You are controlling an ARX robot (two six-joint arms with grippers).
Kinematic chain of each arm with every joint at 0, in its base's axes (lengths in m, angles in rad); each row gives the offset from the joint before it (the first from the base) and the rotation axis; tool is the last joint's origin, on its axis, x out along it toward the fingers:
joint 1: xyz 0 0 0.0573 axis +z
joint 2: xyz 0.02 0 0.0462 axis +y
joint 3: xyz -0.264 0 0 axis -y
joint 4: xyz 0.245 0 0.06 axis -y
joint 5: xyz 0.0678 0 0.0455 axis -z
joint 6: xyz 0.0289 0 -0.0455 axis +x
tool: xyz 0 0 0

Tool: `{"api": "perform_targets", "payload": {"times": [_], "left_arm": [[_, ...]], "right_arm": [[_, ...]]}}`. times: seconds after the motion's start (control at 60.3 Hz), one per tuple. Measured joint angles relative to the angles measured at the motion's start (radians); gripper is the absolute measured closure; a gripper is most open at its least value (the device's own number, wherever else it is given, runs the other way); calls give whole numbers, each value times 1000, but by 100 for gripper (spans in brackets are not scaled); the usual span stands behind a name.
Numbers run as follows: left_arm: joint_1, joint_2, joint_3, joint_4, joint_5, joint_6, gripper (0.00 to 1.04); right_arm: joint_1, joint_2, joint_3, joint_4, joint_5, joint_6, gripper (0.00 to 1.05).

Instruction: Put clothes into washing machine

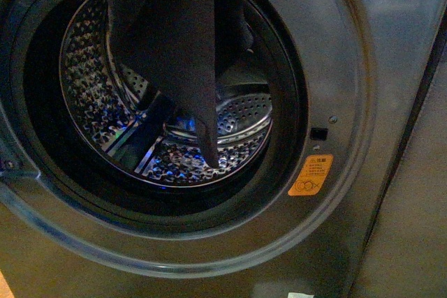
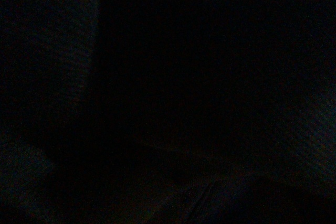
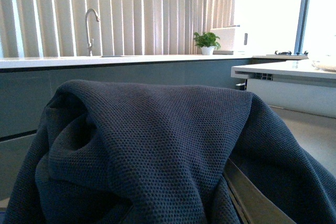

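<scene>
The clothes [image 1: 171, 47] hang from above into the round port [image 1: 42, 109] of the washing machine [image 1: 349, 88], their tip low inside the drum [image 1: 91, 95], and in the right wrist view they blanket the foreground (the left wrist view is dark), hiding the right pincer, so whether it is clenched or released cannot be told.

Dark navy clothes [image 1: 174, 47] with a fine waffle weave; grey metallic washer [image 1: 363, 102]; black gasket [image 1: 42, 102]; silver perforated drum [image 1: 91, 95]; orange sticker [image 1: 310, 175] right of the drum. Left wrist view is dark.
</scene>
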Motion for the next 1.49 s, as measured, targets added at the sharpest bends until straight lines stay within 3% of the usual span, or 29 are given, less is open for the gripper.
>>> {"api": "perform_targets", "payload": {"times": [0.68,1.011,1.293,1.492], "left_arm": [[-87,67,109,205,-254,-61,7],[-76,51,92,210,-248,-54,51],[12,22,54,212,-285,-93,91],[55,-2,5,231,-288,-126,95]], "right_arm": [[0,-8,5,2,-5,0,91],[1,-8,6,3,-5,0,90],[1,-8,6,3,-5,0,47],[0,-8,6,3,-4,0,19]]}}
